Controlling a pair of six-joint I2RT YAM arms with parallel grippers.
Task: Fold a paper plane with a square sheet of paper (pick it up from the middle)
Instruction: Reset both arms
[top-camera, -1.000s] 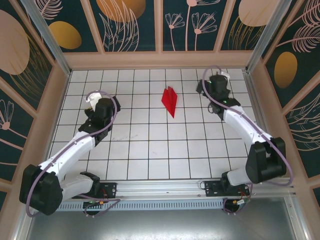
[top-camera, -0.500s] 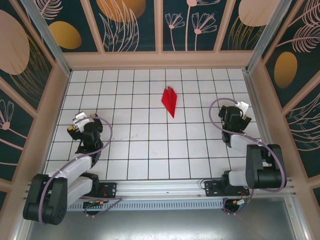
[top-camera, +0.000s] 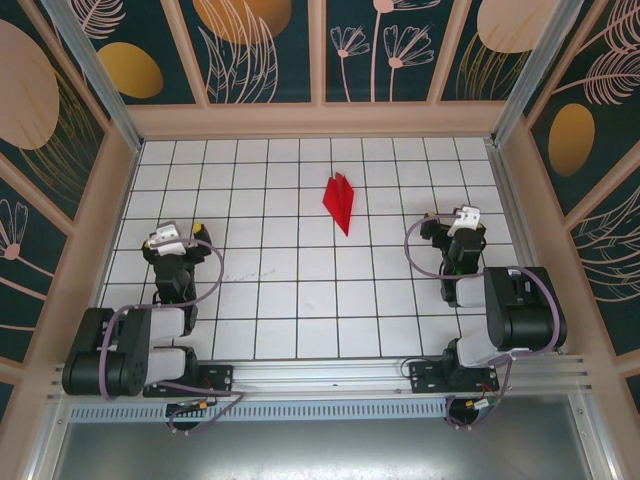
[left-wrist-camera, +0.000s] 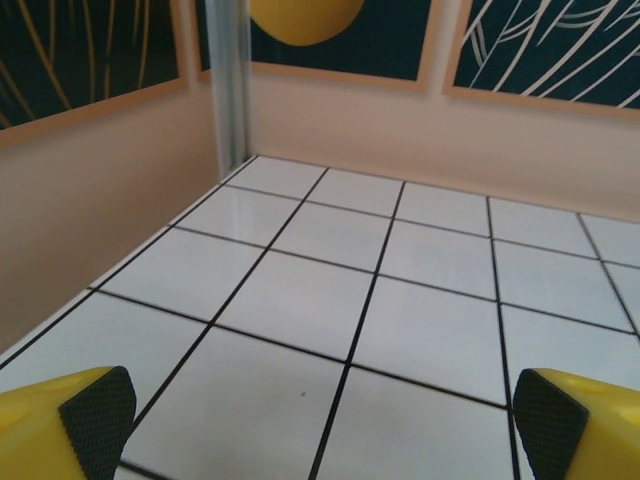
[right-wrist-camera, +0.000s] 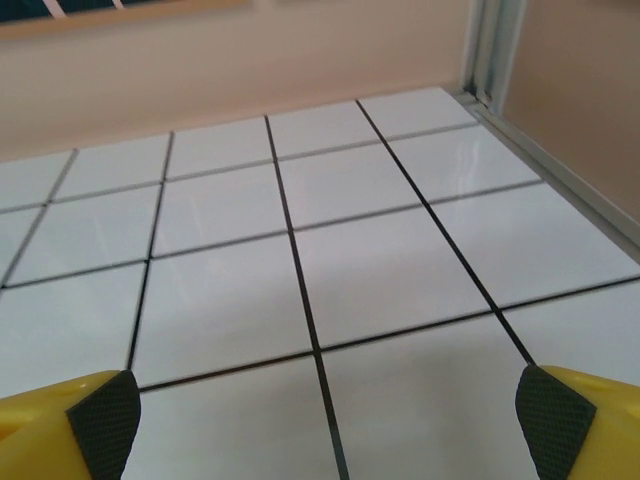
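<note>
The square sheet of paper lies folded as a narrow red paper plane (top-camera: 340, 202) on the white grid table (top-camera: 300, 300), far of centre, its tip pointing toward the near side. My left gripper (top-camera: 180, 236) hovers at the near left, well away from the plane, and its jaws stand wide open. In the left wrist view the left gripper (left-wrist-camera: 320, 425) has only bare tiles between its yellow fingertips (left-wrist-camera: 95, 410). My right gripper (top-camera: 452, 221) sits at the near right, also apart from the plane. The right wrist view shows the right gripper (right-wrist-camera: 330, 425) open and empty.
Peach walls (top-camera: 320, 120) with dark floral panels enclose the table on three sides. An aluminium post (left-wrist-camera: 228, 80) stands in the far left corner. Both arms are folded back over their bases on the near rail (top-camera: 320, 375).
Both arms have pulled back from beside the plane toward their bases and folded down. The plane has stayed where it was. Both grippers have remained open.
</note>
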